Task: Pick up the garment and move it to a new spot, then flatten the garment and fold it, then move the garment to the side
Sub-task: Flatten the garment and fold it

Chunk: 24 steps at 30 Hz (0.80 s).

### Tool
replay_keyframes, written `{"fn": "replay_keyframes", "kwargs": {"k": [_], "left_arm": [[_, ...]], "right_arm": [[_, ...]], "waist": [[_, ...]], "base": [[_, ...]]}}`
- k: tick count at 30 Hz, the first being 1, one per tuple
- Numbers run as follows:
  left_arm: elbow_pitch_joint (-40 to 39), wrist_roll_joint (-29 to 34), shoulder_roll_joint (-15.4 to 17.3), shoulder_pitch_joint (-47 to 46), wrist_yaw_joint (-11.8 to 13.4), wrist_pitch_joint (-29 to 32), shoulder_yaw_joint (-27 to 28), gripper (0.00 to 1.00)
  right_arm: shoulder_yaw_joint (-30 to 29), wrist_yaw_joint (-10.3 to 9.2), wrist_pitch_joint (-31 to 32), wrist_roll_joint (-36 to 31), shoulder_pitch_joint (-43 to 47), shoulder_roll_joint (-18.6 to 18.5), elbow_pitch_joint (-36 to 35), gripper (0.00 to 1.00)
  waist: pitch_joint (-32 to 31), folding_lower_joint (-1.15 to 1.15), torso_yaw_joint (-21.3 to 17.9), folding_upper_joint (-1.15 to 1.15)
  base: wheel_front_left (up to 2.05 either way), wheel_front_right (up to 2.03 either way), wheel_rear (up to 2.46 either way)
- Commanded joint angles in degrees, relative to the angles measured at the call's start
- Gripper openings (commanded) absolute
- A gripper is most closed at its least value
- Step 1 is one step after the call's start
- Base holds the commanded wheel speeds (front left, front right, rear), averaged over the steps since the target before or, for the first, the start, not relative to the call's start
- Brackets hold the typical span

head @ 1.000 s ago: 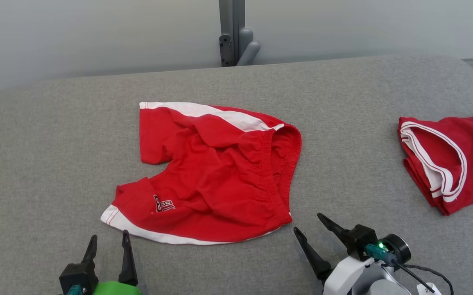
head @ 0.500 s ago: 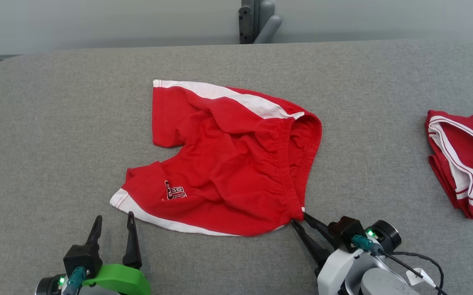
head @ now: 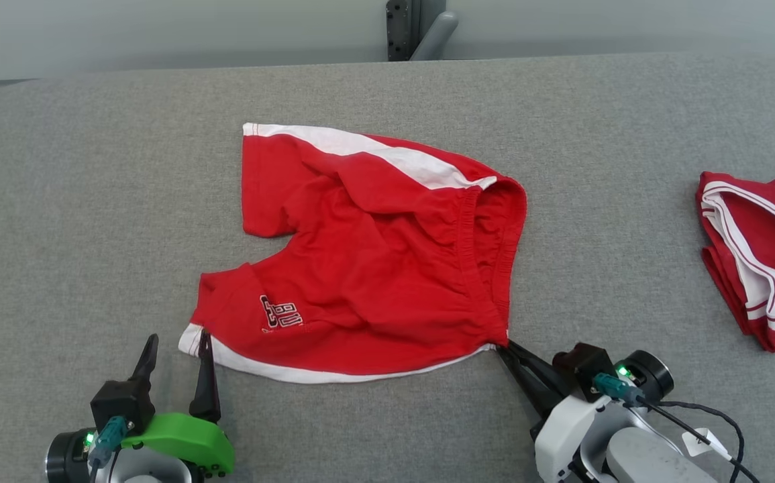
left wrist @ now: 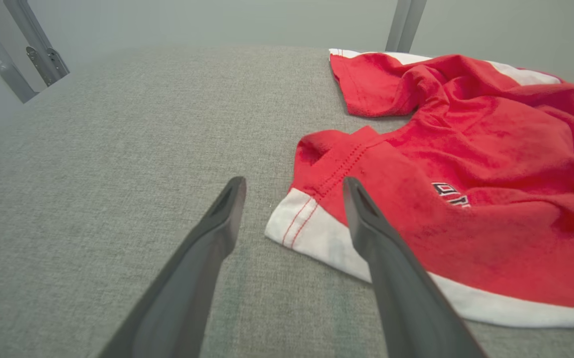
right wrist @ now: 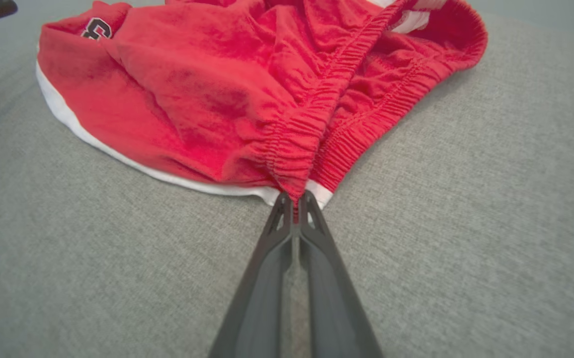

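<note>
Grey pad [head: 92,168] bears shorts [head: 374,268] pinched by right end effector [head: 502,343].

**Red shorts, spread out but still pretty rumpled**

So it's a pair of red shorts [head: 374,268] lying mostly flat on the grey fabric tabletop [head: 92,168], about in the middle. The elastic waistband [head: 480,282] faces right and gapes open a bit, so you can see inside; its near end is bunched tight into a point. The legs point left, splayed apart with a notch of grey between them. A white stripe [head: 394,155] runs along the far edge, and white trim [head: 333,371] along the near edge. There's a small dark-lettered logo [head: 281,314] on the near leg. Lots of soft wrinkles across the middle, nothing folded.
</note>
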Motion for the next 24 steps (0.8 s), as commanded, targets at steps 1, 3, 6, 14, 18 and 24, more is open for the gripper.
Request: {"fn": "replay_keyframes", "kwargs": {"k": [1,3,6,14,18,24], "left_arm": [[1.16,0.63,0.27,-1.34,-1.10,0.03,0.46,1.00],[2.45,0.65,0.30,-2.16,-1.98,0.02,1.30,1.00],[5.02,0.09,0.27,-2.87,-3.38,0.02,1.73,1.00],[8.13,-1.56,0.44,-4.14,-5.20,0.02,1.85,1.00],[9.31,-3.88,0.71,-4.53,-5.27,0.02,0.50,1.00],[10.46,-8.81,2.14,-4.97,-5.25,0.02,-2.82,1.00]], "right_arm": [[-0.61,-0.03,-0.14,-0.33,0.24,-0.66,-0.08,0.00],[-0.99,-0.03,-0.14,-0.48,0.30,-0.85,-0.28,0.00],[-1.36,-0.03,-0.14,-0.68,0.32,-0.83,-0.41,0.00],[-1.97,-0.03,-0.14,-0.88,0.30,-0.38,-0.91,0.00],[-2.13,-0.03,-0.14,-0.91,0.31,-0.25,-1.03,0.00],[-2.26,-0.03,-0.14,-0.94,0.03,-0.14,-1.14,0.00]], "waist": [[0.28,0.00,-0.43,0.00],[0.43,0.00,-0.77,0.00],[0.55,0.00,-1.22,0.00],[1.04,0.00,-1.73,0.00],[1.29,0.00,-1.83,0.00],[1.60,0.00,-2.15,0.00]], "base": [[0.00,0.00,0.00],[0.00,0.00,0.00],[0.00,0.00,0.00],[0.00,0.00,0.00],[0.00,0.00,0.00],[0.00,0.00,0.00]]}}
